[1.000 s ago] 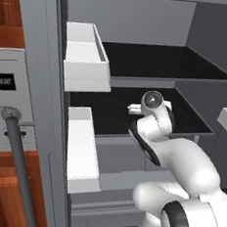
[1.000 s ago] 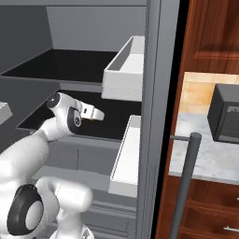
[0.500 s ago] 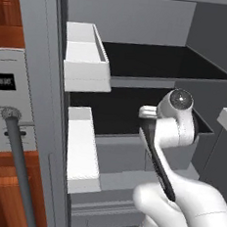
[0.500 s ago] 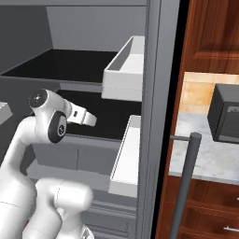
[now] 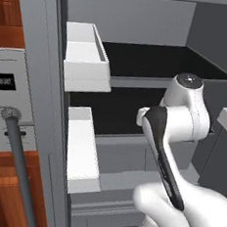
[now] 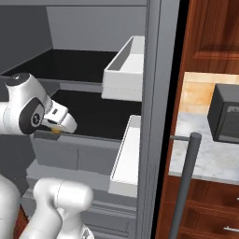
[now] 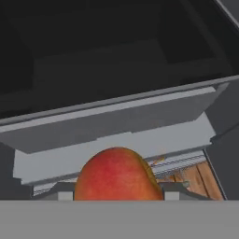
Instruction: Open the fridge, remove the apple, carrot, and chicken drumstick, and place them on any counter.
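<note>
The fridge (image 5: 40, 79) stands open, its black shelves (image 5: 155, 60) bare where they show. My gripper (image 7: 119, 193) is shut on the apple (image 7: 116, 175), a round red-orange fruit that sits between the two finger tips. From the right base camera the gripper (image 6: 60, 125) hangs in front of the lower shelf (image 6: 98, 116), with a bit of orange peeping under it. In the left base view my own forearm hides the hand. The hand looks down over the fridge's grey drawer fronts (image 7: 116, 121). The carrot and the chicken drumstick are out of view.
White door bins (image 5: 84, 58) (image 6: 126, 70) jut from the open doors on both sides of the arm. A marble counter (image 6: 200, 154) with a dark microwave (image 6: 226, 114) lies right of the fridge, beyond the door's bar handle (image 6: 184, 182). Wood floor (image 7: 186, 179) shows below the drawers.
The arm has straightened upward and drawn the hand back from the lower shelf toward the robot, with the apple still held. The fridge has not moved.
</note>
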